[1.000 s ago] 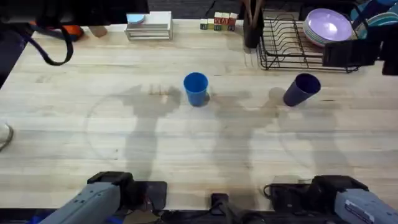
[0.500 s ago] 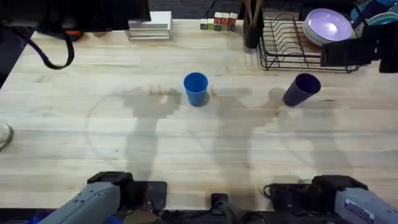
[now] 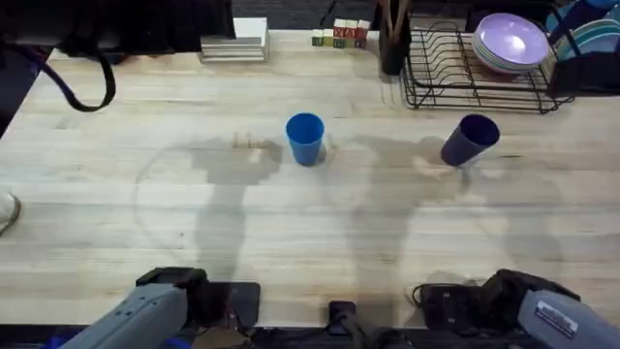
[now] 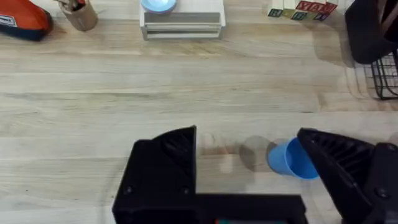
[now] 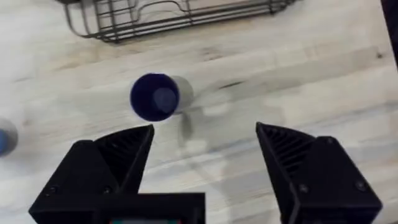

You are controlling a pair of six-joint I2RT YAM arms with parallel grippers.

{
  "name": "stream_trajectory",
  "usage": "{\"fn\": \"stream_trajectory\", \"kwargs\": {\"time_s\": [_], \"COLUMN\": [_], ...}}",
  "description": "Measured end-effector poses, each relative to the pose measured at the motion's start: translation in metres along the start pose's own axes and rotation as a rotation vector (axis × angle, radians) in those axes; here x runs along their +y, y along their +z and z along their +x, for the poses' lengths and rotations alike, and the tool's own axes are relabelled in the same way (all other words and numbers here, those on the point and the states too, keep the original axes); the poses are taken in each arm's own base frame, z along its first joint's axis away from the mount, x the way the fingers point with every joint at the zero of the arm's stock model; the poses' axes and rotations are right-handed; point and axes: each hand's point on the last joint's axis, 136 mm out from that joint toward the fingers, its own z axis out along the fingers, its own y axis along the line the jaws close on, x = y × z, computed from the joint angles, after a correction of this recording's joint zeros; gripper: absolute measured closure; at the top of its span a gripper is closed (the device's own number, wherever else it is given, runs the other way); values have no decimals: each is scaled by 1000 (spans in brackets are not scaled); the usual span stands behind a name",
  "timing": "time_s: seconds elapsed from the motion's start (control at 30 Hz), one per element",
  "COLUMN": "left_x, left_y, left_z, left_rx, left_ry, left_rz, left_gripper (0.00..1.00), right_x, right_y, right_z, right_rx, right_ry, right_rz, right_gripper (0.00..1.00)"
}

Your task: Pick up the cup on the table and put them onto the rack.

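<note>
I read this as a lab bench set up like a kitchen corner. Pale wood tabletop [image 3: 116, 194], two arm bases bolted at its near edge. Black wire rack [image 3: 465, 68] holding purple plates [image 3: 511, 44]; lettered toy blocks [image 3: 339, 37] and loose black cable [image 3: 82, 87] along the back.

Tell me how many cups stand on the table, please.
2: a light blue cup near the table's middle, and a dark blue cup to its right, in front of the rack.
</note>
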Motion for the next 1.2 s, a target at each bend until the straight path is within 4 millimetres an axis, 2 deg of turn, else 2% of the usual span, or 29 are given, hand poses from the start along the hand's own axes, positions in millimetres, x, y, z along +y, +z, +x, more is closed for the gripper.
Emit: {"fn": "stream_trajectory", "kwargs": {"time_s": [0.17,0.4,1.0,1.2], "left_x": [0,0,0,0], "left_y": [0,0,0,0], "left_z": [0,0,0,0], "left_rx": [0,0,0,0], "left_ry": [0,0,0,0], "left_rz": [0,0,0,0], "left_gripper": [7,7,7,7], "right_x": [-16,-11,-7,-7], "right_y": [9,15,15,28], "right_z": [2,2,16,17], "right_rx": [32,49,109,153], "right_ry": [94,123,132,135], "right_rz": [6,-36,-54,-58], "right_gripper": [6,6,6,6]}}
